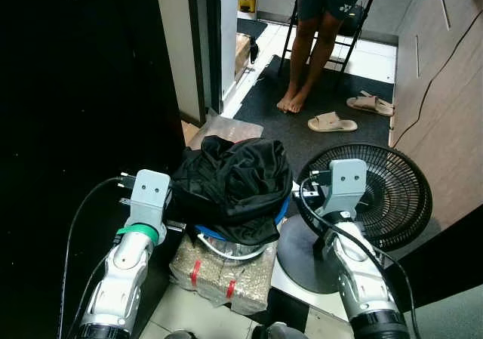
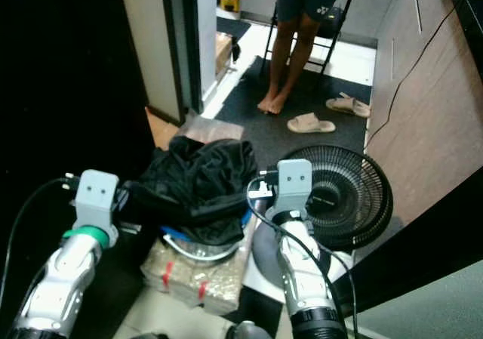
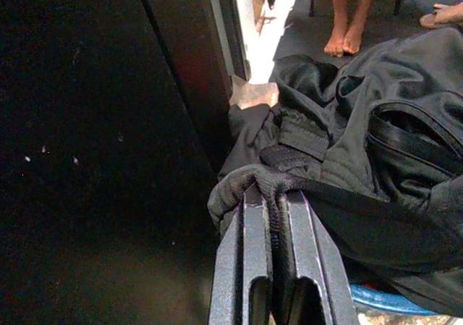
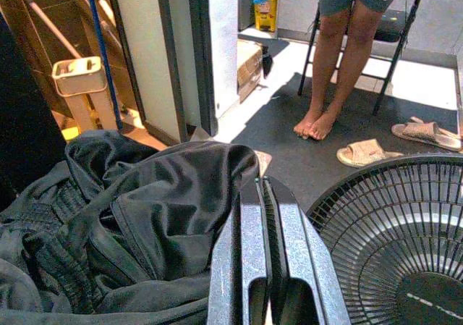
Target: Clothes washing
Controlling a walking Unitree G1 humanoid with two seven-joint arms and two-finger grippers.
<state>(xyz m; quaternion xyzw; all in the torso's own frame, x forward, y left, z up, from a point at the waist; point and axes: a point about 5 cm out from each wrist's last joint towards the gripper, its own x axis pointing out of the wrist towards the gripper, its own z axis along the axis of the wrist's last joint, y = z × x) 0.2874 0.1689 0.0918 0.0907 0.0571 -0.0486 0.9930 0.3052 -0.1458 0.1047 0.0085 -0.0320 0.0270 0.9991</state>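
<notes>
The left gripper (image 3: 273, 195) is clamped on a fold of the black clothes (image 1: 230, 180) heaped in the blue basket (image 1: 281, 212), probably to lift them for washing, while the right gripper (image 4: 266, 195), fingers together, waits beside the fan (image 1: 392, 192).

Both silver arms reach forward at about the same height. The left gripper (image 3: 273, 195) has its 2 black fingers pressed together, pinching a fold of black cloth. The right gripper (image 4: 266, 195) holds its 2 fingers together, gripping nothing.
</notes>
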